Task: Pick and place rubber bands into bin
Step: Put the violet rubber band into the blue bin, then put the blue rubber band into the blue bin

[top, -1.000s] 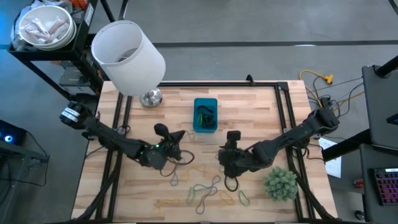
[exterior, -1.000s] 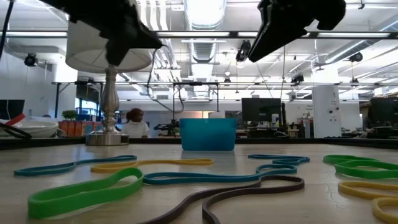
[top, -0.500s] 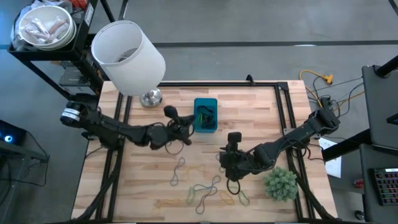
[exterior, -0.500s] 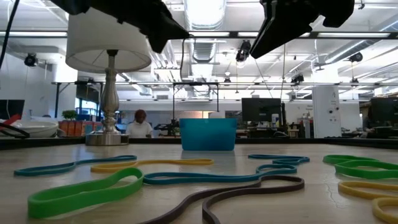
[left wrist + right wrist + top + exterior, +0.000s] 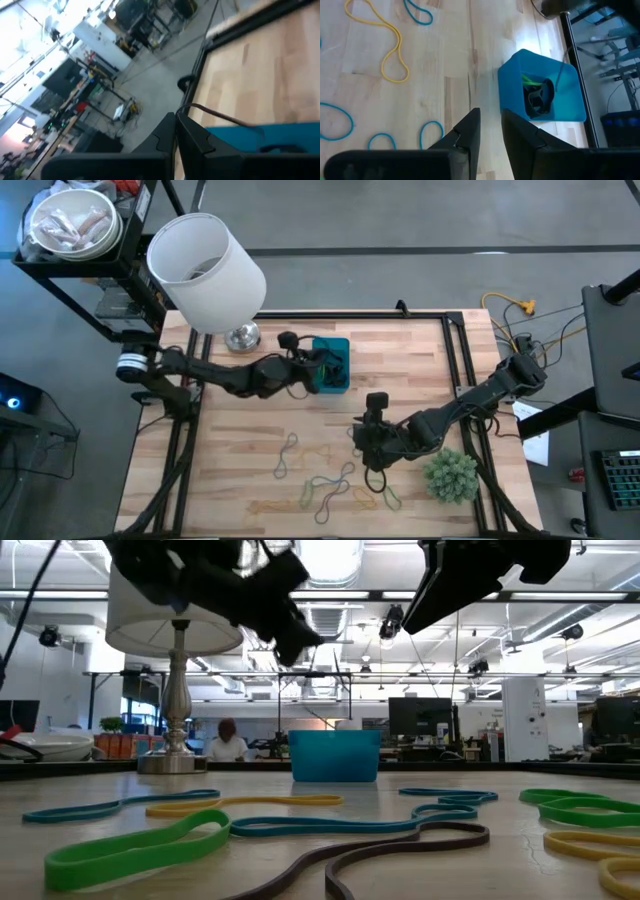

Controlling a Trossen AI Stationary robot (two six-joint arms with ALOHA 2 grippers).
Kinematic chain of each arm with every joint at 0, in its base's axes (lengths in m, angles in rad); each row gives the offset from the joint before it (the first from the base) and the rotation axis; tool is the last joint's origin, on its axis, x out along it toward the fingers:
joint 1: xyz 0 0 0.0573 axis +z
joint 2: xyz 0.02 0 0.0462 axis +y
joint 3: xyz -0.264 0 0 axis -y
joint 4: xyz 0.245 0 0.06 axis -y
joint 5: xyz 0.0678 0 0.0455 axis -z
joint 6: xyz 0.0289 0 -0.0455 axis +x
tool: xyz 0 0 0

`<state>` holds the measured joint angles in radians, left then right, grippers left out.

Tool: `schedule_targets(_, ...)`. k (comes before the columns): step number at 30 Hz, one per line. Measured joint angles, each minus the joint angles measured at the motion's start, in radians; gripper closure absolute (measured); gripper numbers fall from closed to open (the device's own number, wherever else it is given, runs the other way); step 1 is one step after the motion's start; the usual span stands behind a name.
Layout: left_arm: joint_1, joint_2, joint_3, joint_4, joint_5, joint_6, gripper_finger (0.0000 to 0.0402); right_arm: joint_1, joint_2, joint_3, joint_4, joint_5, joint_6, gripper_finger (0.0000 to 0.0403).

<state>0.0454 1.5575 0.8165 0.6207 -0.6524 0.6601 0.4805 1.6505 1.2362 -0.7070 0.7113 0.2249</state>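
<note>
The blue bin point(image 5: 331, 343) stands at the table's far middle, with dark and green bands inside. My left gripper point(image 5: 311, 365) reaches in from the left and hovers at the bin's left wall, shut on a dark brown rubber band point(image 5: 210, 111). In the low view it point(image 5: 312, 638) hangs above the bin point(image 5: 335, 755). Several rubber bands point(image 5: 330, 485) in green, yellow, teal and dark brown lie flat on the near half of the table. My right gripper point(image 5: 490, 117) waits raised over them, its fingers a narrow gap apart with nothing between. My left gripper point(image 5: 175, 116) pinches one end of the dark brown band point(image 5: 186, 107) between its two fingertips. The band is lifted clear of the table. Its free loop arcs out past the fingertips and over the bin's wall point(image 5: 280, 134).
A lamp with a big white shade point(image 5: 205, 265) stands at the far left, its metal base point(image 5: 242, 337) close to the bin. A fuzzy green plant ball point(image 5: 452, 475) sits near the right arm. Black frame rails point(image 5: 465, 380) run along the table's sides. A person point(image 5: 225, 735) shows far behind.
My left gripper has travelled from the table's middle toward the far edge and to the right. It has kept about the same height and now reaches the bin's left wall, staying shut and carrying the dark band clear of the table.
</note>
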Motion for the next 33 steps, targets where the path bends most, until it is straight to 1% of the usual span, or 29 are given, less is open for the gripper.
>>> schedule_targets(6,0.034,0.127,0.047,-0.001,0.008,-0.003,0.0402,0.000,0.000,-0.002,0.001,0.000,0.000,0.0330)
schedule_targets(10,0.046,0.189,0.080,-0.001,0.008,-0.040,0.0402,0.000,0.000,-0.007,0.001,-0.001,0.000,0.0330)
schedule_targets(13,0.051,0.212,0.090,-0.001,0.006,-0.053,0.0402,0.000,0.000,-0.009,0.001,-0.001,0.001,0.0330)
schedule_targets(20,0.052,0.213,0.084,-0.010,0.003,-0.055,0.0400,0.000,0.000,-0.011,0.003,-0.002,0.004,0.0330)
schedule_targets(23,0.051,0.213,0.080,-0.010,0.003,-0.053,0.0382,0.000,0.000,-0.011,0.003,-0.002,0.004,0.0330)
schedule_targets(29,0.051,0.213,0.075,-0.021,0.000,-0.054,0.0323,0.000,0.000,-0.011,0.004,-0.002,0.004,0.0330)
schedule_targets(33,0.041,0.212,0.075,-0.047,-0.020,-0.060,0.0300,0.000,0.000,-0.012,0.005,-0.004,0.004,0.0330)
